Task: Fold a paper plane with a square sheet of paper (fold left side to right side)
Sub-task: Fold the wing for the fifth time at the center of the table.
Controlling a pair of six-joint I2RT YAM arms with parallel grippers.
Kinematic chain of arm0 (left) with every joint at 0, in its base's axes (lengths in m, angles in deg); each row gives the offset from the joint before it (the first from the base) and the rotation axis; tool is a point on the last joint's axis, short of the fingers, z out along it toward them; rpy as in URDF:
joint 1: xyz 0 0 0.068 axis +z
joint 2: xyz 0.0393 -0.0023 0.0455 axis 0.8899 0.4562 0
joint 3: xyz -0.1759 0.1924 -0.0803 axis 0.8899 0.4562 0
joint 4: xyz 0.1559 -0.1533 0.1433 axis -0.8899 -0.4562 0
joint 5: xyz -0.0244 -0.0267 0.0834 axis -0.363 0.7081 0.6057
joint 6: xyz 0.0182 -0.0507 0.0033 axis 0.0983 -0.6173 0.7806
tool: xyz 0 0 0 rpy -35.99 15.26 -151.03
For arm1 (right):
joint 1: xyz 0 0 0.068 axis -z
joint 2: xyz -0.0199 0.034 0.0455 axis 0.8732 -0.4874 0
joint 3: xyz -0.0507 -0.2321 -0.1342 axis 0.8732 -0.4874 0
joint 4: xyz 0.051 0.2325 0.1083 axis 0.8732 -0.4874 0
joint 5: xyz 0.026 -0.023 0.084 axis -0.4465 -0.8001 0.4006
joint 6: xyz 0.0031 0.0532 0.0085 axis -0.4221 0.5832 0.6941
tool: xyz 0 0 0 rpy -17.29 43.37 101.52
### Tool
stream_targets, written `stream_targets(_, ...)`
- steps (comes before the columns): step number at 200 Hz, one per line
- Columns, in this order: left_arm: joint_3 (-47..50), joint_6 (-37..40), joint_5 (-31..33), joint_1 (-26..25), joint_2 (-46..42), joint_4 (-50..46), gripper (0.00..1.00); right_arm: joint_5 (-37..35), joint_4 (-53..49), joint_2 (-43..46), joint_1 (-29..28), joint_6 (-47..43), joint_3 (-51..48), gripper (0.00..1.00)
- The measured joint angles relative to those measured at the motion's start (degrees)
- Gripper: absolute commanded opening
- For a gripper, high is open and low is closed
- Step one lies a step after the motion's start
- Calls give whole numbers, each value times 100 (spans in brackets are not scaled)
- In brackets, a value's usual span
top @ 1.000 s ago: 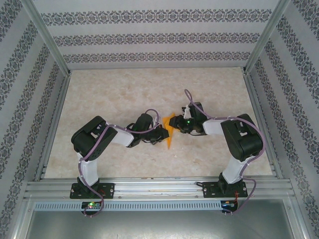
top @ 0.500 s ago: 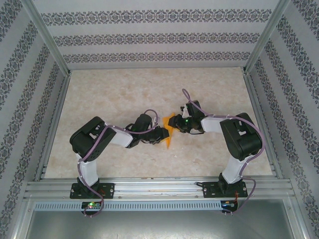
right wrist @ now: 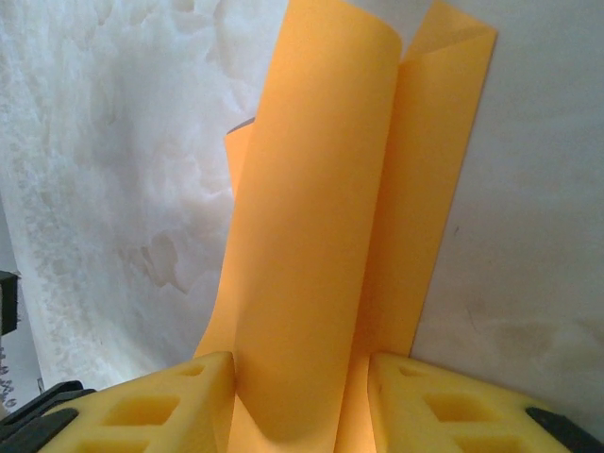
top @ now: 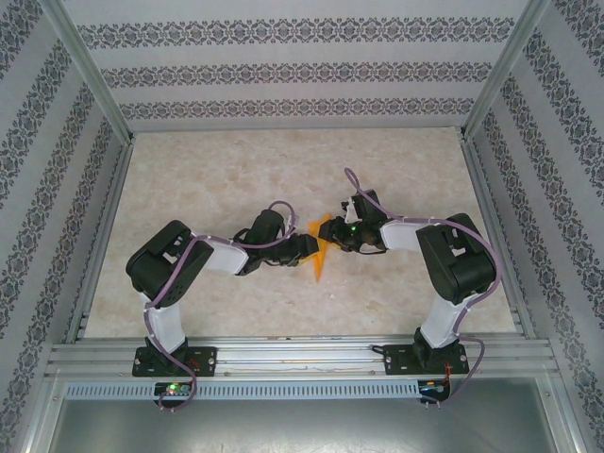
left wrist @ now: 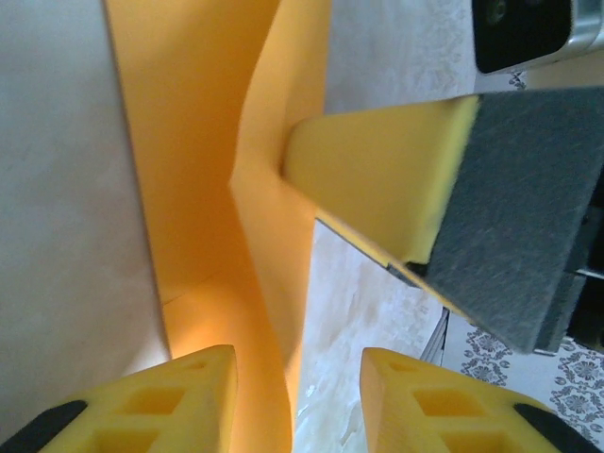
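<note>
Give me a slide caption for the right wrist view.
Right gripper straddling the curled, half-folded orange sheet over the marbled table.

Orange paper (top: 321, 262) largely hidden between two grippers.
From above, the left gripper (top: 304, 251) and right gripper (top: 340, 236) cover most of it; in the right wrist view its lower end runs off the bottom edge, leaving that grip unclear.

Orange paper sheet (top: 322, 255), partly folded and raised, left gripper (top: 306, 251) against its left side, right gripper (top: 338, 236) against its right, grips unclear from above

Lab enclosure: aluminium frame (top: 293, 354), patterned walls (top: 293, 71)
</note>
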Motion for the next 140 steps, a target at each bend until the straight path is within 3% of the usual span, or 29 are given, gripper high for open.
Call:
stream_targets(107, -321, 420, 52, 114, 203, -446, 13, -46, -271, -48, -15, -107, 144, 43)
stream_targets(140, -358, 525, 72, 140, 234, -546, 11, -109, -402, -61, -37, -192, 212, 43)
